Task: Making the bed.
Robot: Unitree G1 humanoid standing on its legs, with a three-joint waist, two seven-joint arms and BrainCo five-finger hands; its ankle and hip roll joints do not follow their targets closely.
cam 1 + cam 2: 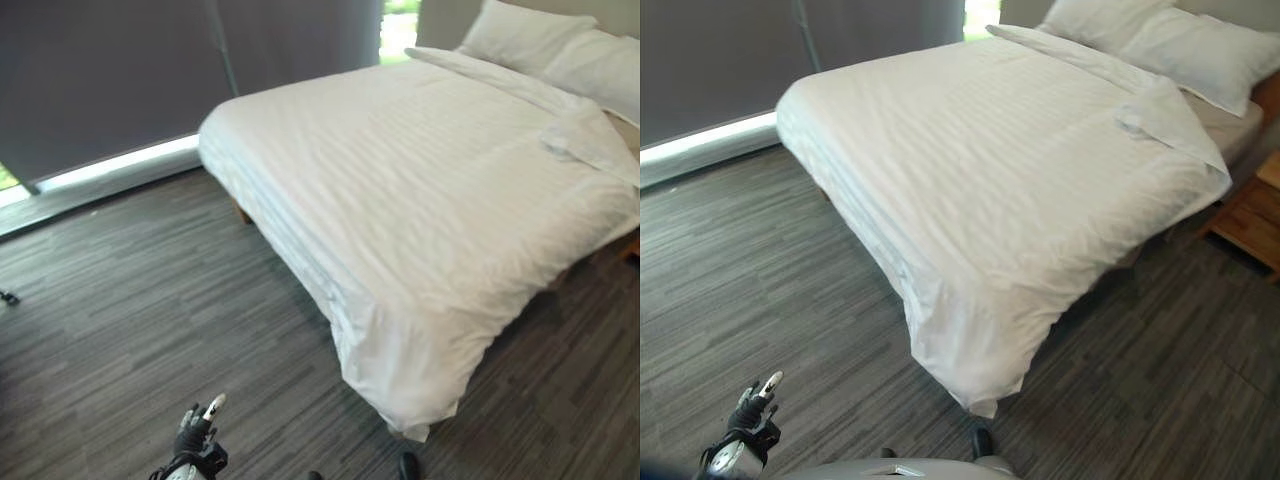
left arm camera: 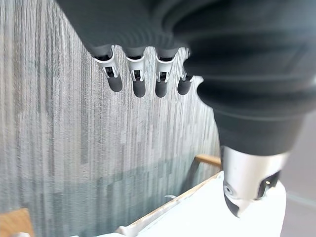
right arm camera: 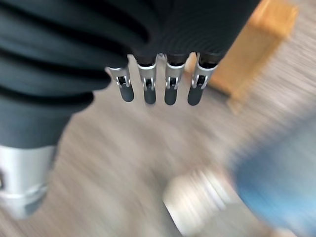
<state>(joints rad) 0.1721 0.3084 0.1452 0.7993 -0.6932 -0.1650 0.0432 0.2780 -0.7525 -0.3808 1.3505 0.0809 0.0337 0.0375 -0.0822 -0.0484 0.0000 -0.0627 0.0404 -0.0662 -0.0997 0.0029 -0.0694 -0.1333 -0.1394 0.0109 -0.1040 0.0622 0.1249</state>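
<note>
- Left hand (image 1: 197,440) low at the near edge, over the grey plank floor (image 1: 120,330); in its wrist view the fingers (image 2: 139,84) hang straight and apart, holding nothing.
- Right hand (image 3: 74,44) over the floor in its own wrist view, fingers (image 3: 148,91) straight, spread, empty; a wooden nightstand (image 3: 256,44) lies beyond them.
- Bed (image 1: 420,200) well past the left hand, white duvet (image 1: 990,170) spread over it, one corner (image 1: 985,385) drooping to the floor.
- Duvet's far right edge folded back by the pillows (image 1: 1170,45).
- Nightstand (image 1: 1250,215) right of the bed; dark blind (image 1: 110,70) behind.
</note>
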